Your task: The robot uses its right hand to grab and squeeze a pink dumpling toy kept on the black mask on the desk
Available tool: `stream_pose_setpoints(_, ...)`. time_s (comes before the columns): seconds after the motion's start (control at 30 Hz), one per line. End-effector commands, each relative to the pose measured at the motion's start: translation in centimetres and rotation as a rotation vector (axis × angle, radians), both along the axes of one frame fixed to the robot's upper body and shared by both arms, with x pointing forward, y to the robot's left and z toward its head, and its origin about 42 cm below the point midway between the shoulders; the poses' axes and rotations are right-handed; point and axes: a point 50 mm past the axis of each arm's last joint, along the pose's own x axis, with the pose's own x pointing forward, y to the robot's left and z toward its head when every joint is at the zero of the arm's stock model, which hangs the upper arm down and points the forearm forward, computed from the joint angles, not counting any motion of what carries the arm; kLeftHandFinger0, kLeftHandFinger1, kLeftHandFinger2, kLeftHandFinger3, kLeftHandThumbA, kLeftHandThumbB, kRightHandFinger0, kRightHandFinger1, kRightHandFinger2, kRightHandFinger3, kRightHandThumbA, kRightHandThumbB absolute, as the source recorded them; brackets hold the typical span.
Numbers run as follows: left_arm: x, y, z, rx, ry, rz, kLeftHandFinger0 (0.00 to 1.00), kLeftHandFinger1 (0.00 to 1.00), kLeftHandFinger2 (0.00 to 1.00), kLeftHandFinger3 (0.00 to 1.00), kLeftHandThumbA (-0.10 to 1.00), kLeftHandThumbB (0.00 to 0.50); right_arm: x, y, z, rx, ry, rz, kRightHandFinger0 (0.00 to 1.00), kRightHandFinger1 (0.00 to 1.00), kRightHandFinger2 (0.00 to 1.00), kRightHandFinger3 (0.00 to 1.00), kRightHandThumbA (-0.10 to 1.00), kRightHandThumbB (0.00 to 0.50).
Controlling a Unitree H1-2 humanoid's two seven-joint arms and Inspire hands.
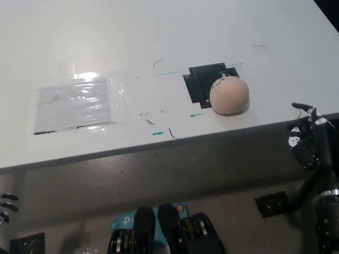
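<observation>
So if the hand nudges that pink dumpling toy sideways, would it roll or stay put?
The round, smooth pink dumpling toy has a domed shape, so it may well roll or rock. It sits partly on the flat black mask, close to the white desk edge, so a push could send it off. The black right hand is clear of it.

Black right hand [307, 138] hangs empty, fingers [302, 153] loosely spread.
</observation>
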Motion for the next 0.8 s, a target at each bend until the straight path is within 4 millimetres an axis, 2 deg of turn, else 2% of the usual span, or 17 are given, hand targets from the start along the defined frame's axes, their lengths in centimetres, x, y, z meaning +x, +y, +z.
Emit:
stream_pose_setpoints(0.0,0.0,0.7,0.7,0.019,-0.034,0.008,0.02,0.23,0.37,0.43,1.0,0.5,0.5,-0.9,0.5,0.248,-0.078,-0.007,0.2,0.26,0.44,0.7,-0.07,0.163)
stream_pose_setpoints(0.03,-0.1,0.7,0.6,0.015,-0.033,0.011,0.02,0.23,0.37,0.43,1.0,0.5,0.6,-1.0,0.4,0.281,-0.063,-0.018,0.2,0.25,0.44,0.7,-0.07,0.163)
stream_pose_setpoints(0.13,-0.3,0.7,0.6,0.005,-0.039,0.015,0.01,0.24,0.38,0.45,1.0,0.5,1.3,-1.5,-0.1,0.415,-0.013,-0.04,0.05,0.14,0.36,0.74,-0.06,0.154)
stream_pose_setpoints(0.2,-0.4,0.8,0.6,0.018,-0.033,0.013,0.03,0.25,0.39,0.45,1.0,0.5,1.5,-1.6,-0.4,0.476,0.021,-0.045,0.04,0.14,0.36,0.76,-0.03,0.145)
stream_pose_setpoints(0.3,-0.3,0.8,0.6,0.015,-0.03,0.012,0.04,0.26,0.38,0.44,1.0,0.5,1.7,-1.6,-0.9,0.541,0.065,-0.032,0.0,0.11,0.35,0.77,-0.08,0.134)
stream_pose_setpoints(0.4,-0.5,0.7,0.4,0.03,-0.021,0.008,0.04,0.26,0.38,0.47,1.0,0.5,1.8,-1.4,-1.1,0.568,0.097,-0.012,0.0,0.11,0.35,0.79,-0.09,0.13)
stream_pose_setpoints(0.43,-0.6,0.7,0.3,0.015,-0.017,0.024,0.04,0.26,0.38,0.45,1.0,0.5,1.7,-1.5,-1.1,0.558,0.107,-0.004,0.0,0.12,0.38,0.81,-0.08,0.133)
stream_pose_setpoints(0.53,-0.4,0.6,0.4,0.011,-0.019,0.023,0.02,0.25,0.38,0.45,1.0,0.5,1.9,-1.3,-1.0,0.547,0.1,0.022,0.0,0.1,0.37,0.8,-0.03,0.148)
stream_pose_setpoints(0.77,-0.7,0.7,0.3,0.046,-0.009,0.013,0.0,0.23,0.37,0.43,1.0,0.5,1.9,-1.2,-1.2,0.547,0.105,0.033,0.0,0.1,0.36,0.82,-0.04,0.133)
